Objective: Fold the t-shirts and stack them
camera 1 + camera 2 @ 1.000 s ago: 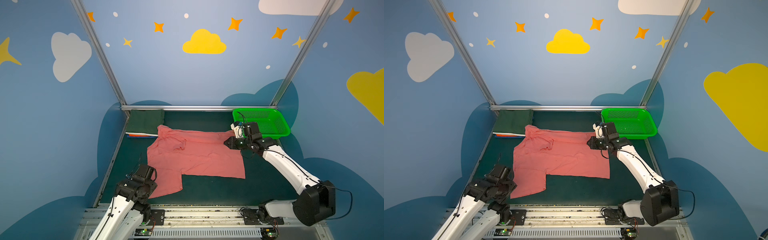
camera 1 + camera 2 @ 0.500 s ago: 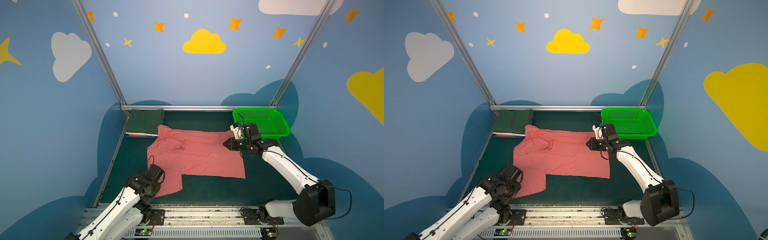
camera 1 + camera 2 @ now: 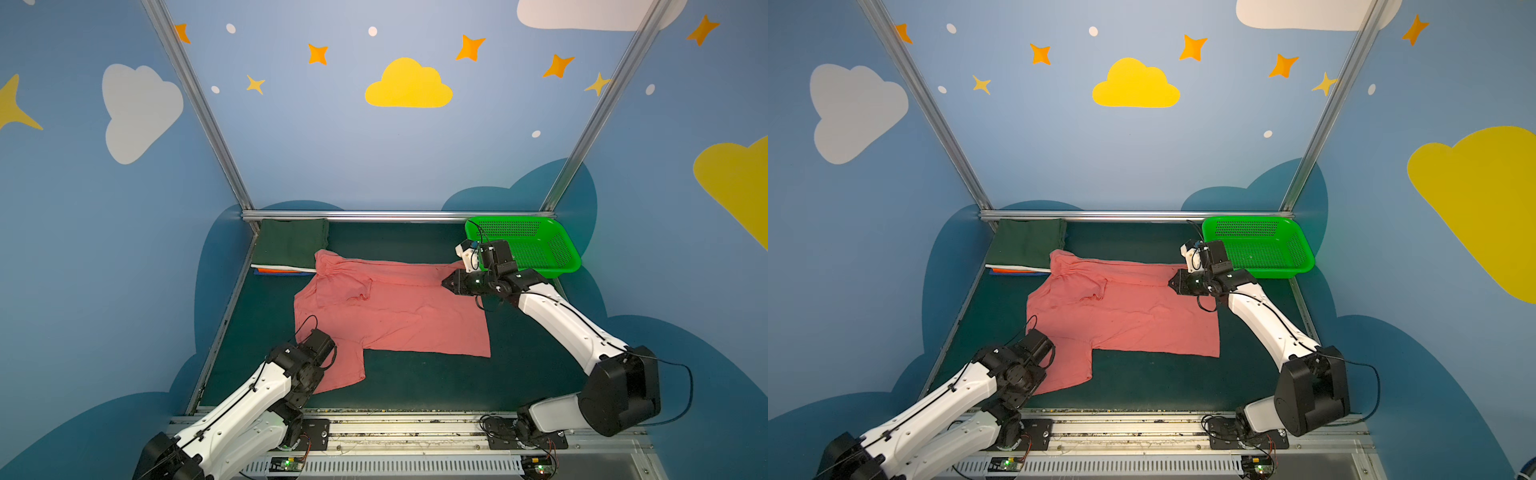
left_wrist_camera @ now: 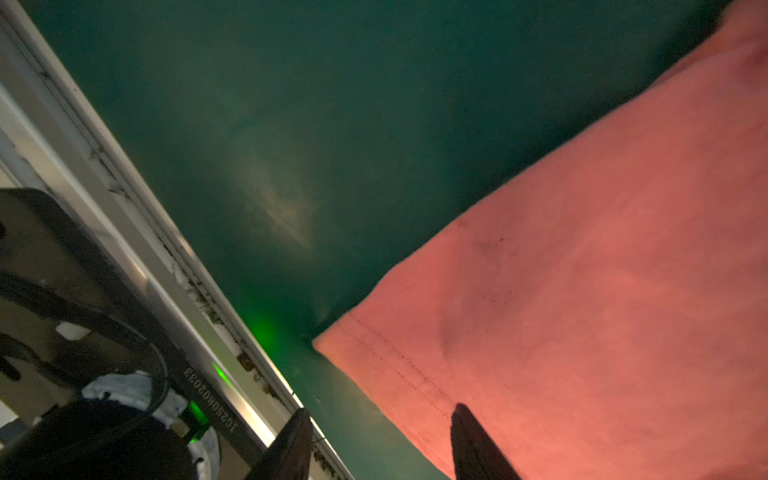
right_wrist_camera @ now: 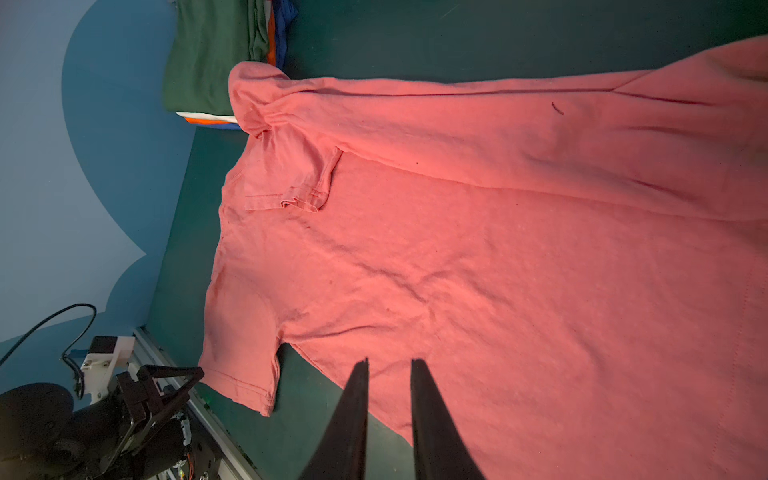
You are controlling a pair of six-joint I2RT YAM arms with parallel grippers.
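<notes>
A salmon-pink t-shirt (image 3: 395,311) (image 3: 1125,311) lies spread on the dark green table, one sleeve folded in on its chest. At the back left sits a folded stack of t-shirts (image 3: 291,245) (image 5: 203,54): dark green on top, then white, orange and blue edges. My left gripper (image 4: 382,409) is open low at the front sleeve (image 4: 582,270). One finger is over the cloth and one over the table edge, with the hem between them. My right gripper (image 3: 444,284) (image 5: 391,361) hovers above the shirt's back right corner. Its jaws stand narrowly apart and hold nothing.
A green perforated basket (image 3: 557,253) (image 3: 1296,249) stands at the back right, just behind my right wrist. A metal rail (image 4: 166,249) runs along the table's front edge beside the left gripper. Blue walls close in the left, back and right sides.
My left arm has moved a little to the right at the shirt's front sleeve. The right arm has shifted slightly left and toward the back; the shirt has stayed put.
</notes>
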